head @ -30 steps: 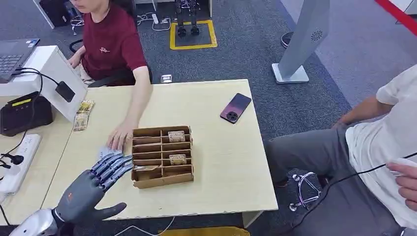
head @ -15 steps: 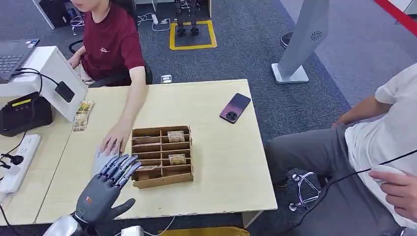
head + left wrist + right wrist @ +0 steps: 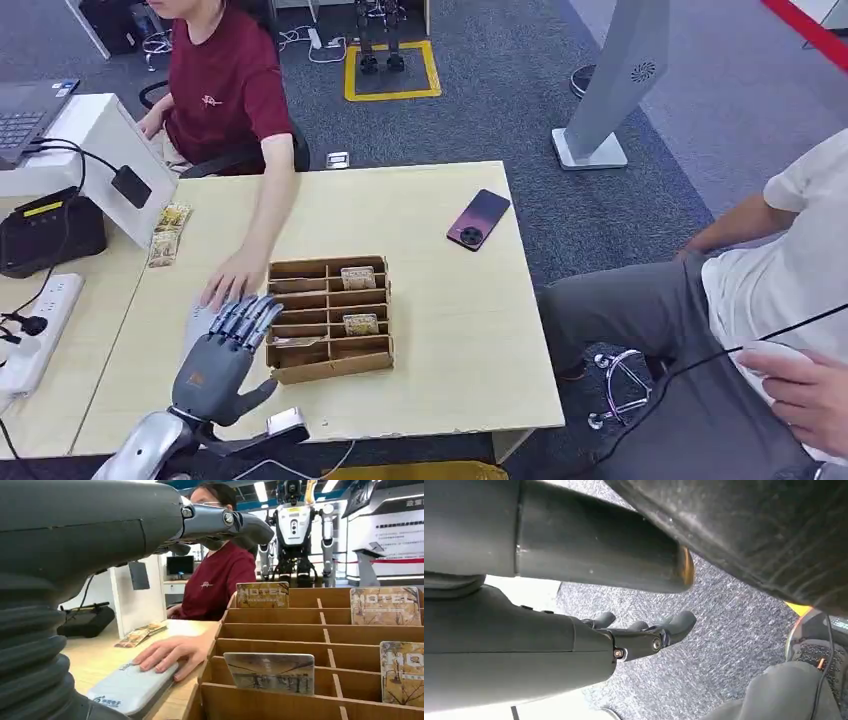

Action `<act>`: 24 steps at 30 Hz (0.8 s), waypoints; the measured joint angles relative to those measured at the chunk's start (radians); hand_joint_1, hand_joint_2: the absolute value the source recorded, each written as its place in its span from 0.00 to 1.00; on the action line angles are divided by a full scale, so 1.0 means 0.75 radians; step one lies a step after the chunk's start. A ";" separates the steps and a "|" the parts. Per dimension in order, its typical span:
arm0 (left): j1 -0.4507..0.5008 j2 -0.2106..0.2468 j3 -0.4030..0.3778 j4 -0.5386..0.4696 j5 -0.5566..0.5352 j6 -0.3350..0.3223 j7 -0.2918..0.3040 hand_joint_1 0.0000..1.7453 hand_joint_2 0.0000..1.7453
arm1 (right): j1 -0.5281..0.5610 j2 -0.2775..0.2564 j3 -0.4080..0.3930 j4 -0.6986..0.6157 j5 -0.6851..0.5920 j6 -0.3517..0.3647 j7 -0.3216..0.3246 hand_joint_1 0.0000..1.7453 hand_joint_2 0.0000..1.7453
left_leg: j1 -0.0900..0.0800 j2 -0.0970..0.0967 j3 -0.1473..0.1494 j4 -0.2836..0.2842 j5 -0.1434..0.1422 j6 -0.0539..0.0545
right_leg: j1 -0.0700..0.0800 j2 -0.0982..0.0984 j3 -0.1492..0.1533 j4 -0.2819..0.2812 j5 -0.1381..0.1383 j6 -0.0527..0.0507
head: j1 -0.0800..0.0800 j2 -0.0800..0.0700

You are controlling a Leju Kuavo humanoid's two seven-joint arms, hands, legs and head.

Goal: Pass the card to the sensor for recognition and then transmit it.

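Centrally, one cardboard organizer (image 3: 330,318) holding four cards (image 3: 359,277), left hand (image 3: 222,355) released at its lower-left corner, right hand (image 3: 644,630) empty, fingers apart.

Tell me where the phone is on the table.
In the head view, the phone lies flat on the far right part of the table, near its right edge, apart from the cardboard card box standing nearer the robot.

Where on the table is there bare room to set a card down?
Bare table lies right of the card box, below the phone, and between box and far edge. Left of the box is crowded: left hand, person's hand, grey device.
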 joint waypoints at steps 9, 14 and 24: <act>-0.036 -0.042 0.001 0.059 0.034 -0.025 0.002 0.00 1.00 | 0.001 0.000 0.002 0.000 -0.004 0.001 -0.003 0.00 0.00 | 0.000 0.000 0.000 0.000 0.000 0.000 | 0.000 0.000 0.000 0.000 0.000 0.000 | 0.000 0.000; -0.042 -0.055 0.001 0.081 0.035 -0.027 0.002 0.00 1.00 | 0.001 0.000 0.003 0.000 -0.004 0.002 -0.003 0.00 0.00 | 0.000 0.000 0.000 0.000 0.000 0.000 | 0.000 0.000 0.000 0.000 0.000 0.000 | 0.001 0.000; -0.052 -0.074 0.001 0.113 0.035 -0.041 0.002 0.00 1.00 | 0.001 0.000 0.003 0.000 -0.006 0.002 -0.003 0.00 0.00 | 0.000 0.000 0.000 0.000 0.000 0.000 | 0.000 0.000 0.000 0.000 0.000 0.000 | 0.000 0.000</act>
